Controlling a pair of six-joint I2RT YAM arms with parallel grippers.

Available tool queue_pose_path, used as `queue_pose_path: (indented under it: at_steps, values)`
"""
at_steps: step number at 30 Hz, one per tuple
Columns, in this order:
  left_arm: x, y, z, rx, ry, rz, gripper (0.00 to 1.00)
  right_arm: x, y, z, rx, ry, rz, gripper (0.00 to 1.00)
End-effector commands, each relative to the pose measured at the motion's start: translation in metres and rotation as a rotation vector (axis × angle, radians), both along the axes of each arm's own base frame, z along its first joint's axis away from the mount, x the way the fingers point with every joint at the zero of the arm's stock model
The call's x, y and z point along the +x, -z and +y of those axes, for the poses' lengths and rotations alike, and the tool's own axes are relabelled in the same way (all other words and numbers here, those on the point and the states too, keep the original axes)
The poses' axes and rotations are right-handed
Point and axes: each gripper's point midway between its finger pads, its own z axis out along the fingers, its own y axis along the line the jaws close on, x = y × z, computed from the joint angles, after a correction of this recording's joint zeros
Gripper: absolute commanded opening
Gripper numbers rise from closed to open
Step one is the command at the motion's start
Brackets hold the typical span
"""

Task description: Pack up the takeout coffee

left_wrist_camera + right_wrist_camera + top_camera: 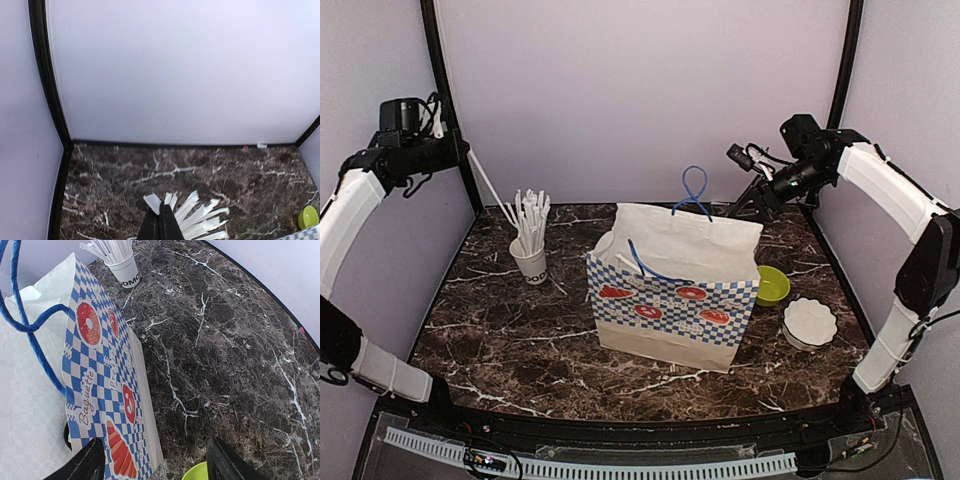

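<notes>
Starting at your left pincer: it is closed, above the straws. Your right pincer stands open beside the bag. No lidded cups in view, perhaps bagged. Such cups are light and crushable; grip gently below the lid, upright.

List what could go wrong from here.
The left claw is shut on a straw whose lower end reaches among the others; lifting could tip the straw cup. The open right claw hangs near the blue handle of the paper bag and could snag it, toppling the bag.
</notes>
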Motion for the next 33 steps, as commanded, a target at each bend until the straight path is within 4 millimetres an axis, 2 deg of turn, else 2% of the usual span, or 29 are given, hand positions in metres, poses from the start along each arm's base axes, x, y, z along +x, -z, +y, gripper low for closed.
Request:
queue_pose_path:
  at_steps: [1, 2, 5, 7, 9, 10, 11, 12, 13, 14, 15, 16, 17, 18, 19, 20, 21, 22, 23, 24, 25, 26, 27, 28, 29, 30, 31, 32, 33]
  values:
    - [-0.054, -0.097, -0.008, -0.008, 0.056, -0.225, 0.0, -0.001, -0.01, 0.004, 0.015, -0.013, -0.031, 0.69]
    - [-0.064, -0.114, -0.014, -0.025, 0.088, -0.274, 0.0, 0.0, -0.01, 0.004, 0.015, -0.013, -0.032, 0.69]
    - [-0.087, -0.153, -0.056, -0.185, 0.324, -0.385, 0.0, 0.0, -0.01, 0.003, 0.013, -0.011, -0.032, 0.69]
    - [-0.1, -0.169, -0.083, -0.267, 0.455, -0.424, 0.0, 0.0, -0.011, 0.003, 0.012, -0.009, -0.033, 0.69]
    - [-0.116, -0.177, -0.125, -0.326, 0.595, -0.437, 0.0, 0.0, -0.011, 0.003, 0.011, -0.008, -0.032, 0.69]
    - [-0.117, -0.176, -0.137, -0.349, 0.631, -0.427, 0.0, 0.0, -0.011, 0.003, 0.01, -0.007, -0.034, 0.69]
    - [-0.123, -0.174, -0.16, -0.376, 0.704, -0.425, 0.0, 0.0, -0.011, 0.002, 0.009, -0.005, -0.035, 0.69]
    - [-0.125, -0.172, -0.171, -0.41, 0.737, -0.409, 0.0, 0.0, -0.012, 0.002, 0.009, -0.004, -0.037, 0.69]
    - [-0.129, -0.167, -0.191, -0.437, 0.797, -0.404, 0.0, -0.001, -0.012, 0.002, 0.008, -0.004, -0.037, 0.69]
    - [-0.131, -0.168, -0.201, -0.465, 0.825, -0.407, 0.0, 0.0, -0.012, 0.002, 0.007, -0.003, -0.04, 0.69]
    - [-0.133, -0.156, -0.222, -0.484, 0.871, -0.37, 0.0, 0.0, -0.012, 0.001, 0.006, -0.001, -0.041, 0.7]
    - [-0.134, -0.155, -0.231, -0.492, 0.887, -0.376, 0.0, -0.001, -0.012, 0.001, 0.005, 0.0, -0.04, 0.7]
    - [-0.137, -0.142, -0.251, -0.5, 0.922, -0.341, 0.0, -0.001, -0.013, 0.001, 0.005, 0.001, -0.041, 0.7]
    - [-0.142, -0.141, -0.263, -0.511, 0.937, -0.349, 0.0, -0.001, -0.013, 0.001, 0.005, 0.001, -0.041, 0.69]
    - [-0.137, -0.126, -0.275, -0.513, 0.941, -0.319, 0.0, -0.001, -0.013, 0.001, 0.006, 0.001, -0.042, 0.69]
    - [-0.143, -0.127, -0.286, -0.535, 0.957, -0.331, 0.0, -0.001, -0.013, 0.001, 0.006, 0.0, -0.042, 0.69]
    - [-0.137, -0.109, -0.297, -0.543, 0.956, -0.291, 0.0, -0.001, -0.013, 0.001, 0.006, -0.001, -0.041, 0.69]
    - [-0.142, -0.107, -0.309, -0.576, 0.973, -0.291, 0.0, -0.001, -0.013, 0.001, 0.006, 0.0, -0.042, 0.69]
    - [-0.137, -0.087, -0.322, -0.584, 0.974, -0.247, 0.0, -0.001, -0.015, 0.001, 0.007, 0.001, -0.045, 0.69]
    - [-0.143, -0.083, -0.334, -0.611, 0.991, -0.239, 0.0, -0.001, -0.016, 0.001, 0.007, 0.0, -0.048, 0.69]
    - [-0.137, -0.06, -0.346, -0.61, 0.981, -0.187, 0.0, -0.001, -0.019, 0.0, 0.008, 0.001, -0.054, 0.69]
    - [-0.144, -0.052, -0.358, -0.611, 1.005, -0.166, 0.01, -0.002, -0.024, 0.0, 0.012, -0.003, -0.066, 0.69]
    - [-0.144, -0.036, -0.368, -0.6, 1.03, -0.126, 0.17, -0.006, -0.033, 0.001, 0.024, -0.015, -0.082, 0.69]
    - [-0.146, -0.027, -0.373, -0.588, 1.042, -0.091, 0.26, -0.011, -0.043, 0.001, 0.042, -0.027, -0.1, 0.7]
    - [-0.144, -0.028, -0.375, -0.56, 1.044, -0.099, 0.42, -0.016, -0.055, 0.001, 0.066, -0.037, -0.123, 0.7]
    - [-0.145, -0.022, -0.372, -0.523, 1.029, -0.068, 0.51, -0.021, -0.065, -0.001, 0.084, -0.039, -0.145, 0.71]
    - [-0.141, -0.035, -0.366, -0.466, 1.006, -0.135, 0.56, -0.026, -0.076, -0.001, 0.107, -0.045, -0.169, 0.72]
    - [-0.145, -0.047, -0.356, -0.431, 0.984, -0.156, 0.64, -0.033, -0.086, 0.0, 0.134, -0.062, -0.184, 0.72]
    - [-0.137, -0.052, -0.346, -0.362, 0.925, -0.213, 0.69, -0.041, -0.094, 0.001, 0.16, -0.085, -0.191, 0.73]
